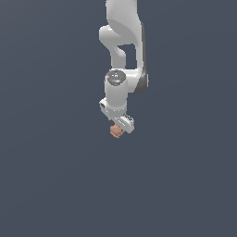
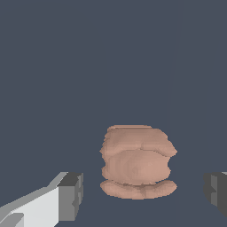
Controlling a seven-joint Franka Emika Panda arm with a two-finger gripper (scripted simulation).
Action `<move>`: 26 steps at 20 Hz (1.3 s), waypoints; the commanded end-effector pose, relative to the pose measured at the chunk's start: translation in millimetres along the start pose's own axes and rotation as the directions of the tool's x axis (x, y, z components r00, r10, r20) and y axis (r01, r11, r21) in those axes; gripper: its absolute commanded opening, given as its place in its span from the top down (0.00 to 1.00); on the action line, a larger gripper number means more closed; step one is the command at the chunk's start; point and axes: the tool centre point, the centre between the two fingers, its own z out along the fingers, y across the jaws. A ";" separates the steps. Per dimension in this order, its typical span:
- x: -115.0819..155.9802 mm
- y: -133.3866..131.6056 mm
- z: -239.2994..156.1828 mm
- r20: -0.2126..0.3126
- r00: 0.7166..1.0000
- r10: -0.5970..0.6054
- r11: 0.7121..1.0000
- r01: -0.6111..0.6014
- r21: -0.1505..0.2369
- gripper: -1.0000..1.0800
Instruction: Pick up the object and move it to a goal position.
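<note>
Exterior view: no brand, label or writing seen on white arm (image 1: 121, 41). Surface rendered as plain dark slate-blue field (image 1: 51, 176); no walls or edges shown, open room on all sides. Gripper (image 1: 122, 124) pointed downward, pink lumpy object (image 1: 115, 131) seen at its tip.

Wrist view: no markings seen. Fingers (image 2: 71, 196) spread wide; object (image 2: 138, 162) set between them, nearer one finger, gaps visible on both sides, nothing pinched. Same flat slate ground around.
</note>
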 end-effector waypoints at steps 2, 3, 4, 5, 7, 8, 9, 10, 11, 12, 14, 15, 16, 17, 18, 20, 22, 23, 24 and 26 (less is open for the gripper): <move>-0.5 0.7 11.6 0.001 1.000 0.001 1.000 -0.001 -0.001 0.04; -0.6 0.9 16.4 0.000 1.000 0.002 1.000 -0.002 -0.001 0.04; -0.7 1.1 21.9 0.000 1.000 0.003 1.000 -0.003 -0.001 0.04; -0.9 1.2 27.1 0.000 1.000 0.003 1.000 -0.003 -0.001 0.04; -0.9 1.3 35.6 0.000 1.000 0.004 1.000 -0.004 -0.001 0.04; -1.0 1.2 38.9 0.000 1.000 0.004 1.000 -0.004 -0.001 0.04; -0.8 1.2 41.5 0.000 1.000 0.004 1.000 -0.004 -0.001 0.04; -0.8 1.0 43.4 0.000 1.000 0.004 1.000 -0.004 -0.001 0.04; -0.7 0.8 44.8 0.000 1.000 0.004 1.000 -0.004 -0.001 0.04; -0.7 0.7 45.6 0.000 1.000 0.004 1.000 -0.004 -0.001 0.04; -0.7 0.7 45.9 0.000 1.000 0.004 1.000 -0.004 -0.001 1.00; -0.7 0.7 45.9 0.000 1.000 0.004 1.000 -0.004 -0.001 1.00; -0.7 0.7 45.9 0.000 1.000 0.004 1.000 -0.004 -0.001 1.00; -0.7 0.7 45.9 0.000 1.000 0.004 1.000 -0.004 -0.001 1.00; -0.7 0.7 45.9 0.000 1.000 0.004 1.000 -0.004 -0.001 1.00; -0.7 0.7 45.9 0.000 1.000 0.004 1.000 -0.004 -0.001 1.00; -0.7 0.7 45.9 0.000 1.000 0.004 1.000 -0.004 -0.001 1.00; -0.7 0.7 45.9 0.000 1.000 0.004 1.000 -0.004 -0.001 1.00; -0.7 0.0 44.9 0.000 1.000 0.004 1.000 -0.004 0.001 1.00; -0.4 0.0 43.8 0.000 1.000 0.004 1.000 -0.004 0.001 1.00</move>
